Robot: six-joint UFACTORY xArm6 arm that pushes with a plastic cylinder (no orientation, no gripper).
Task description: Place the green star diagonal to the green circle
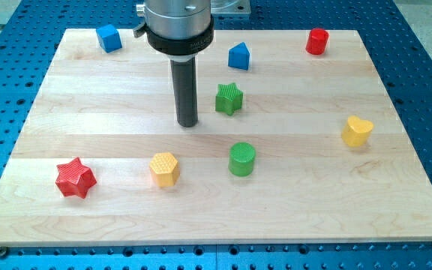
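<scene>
The green star [229, 98] lies on the wooden board a little above the board's middle. The green circle [241, 159] stands below it and slightly to the view's right, apart from it. My tip [188, 124] rests on the board to the view's left of the green star, with a small gap between them, and up-left of the green circle.
A blue cube [109, 37] sits at top left, a blue block [238, 56] above the green star, a red cylinder [317, 41] at top right. A yellow heart [357, 131] lies at right, a yellow hexagon [164, 169] and a red star [76, 178] at bottom left.
</scene>
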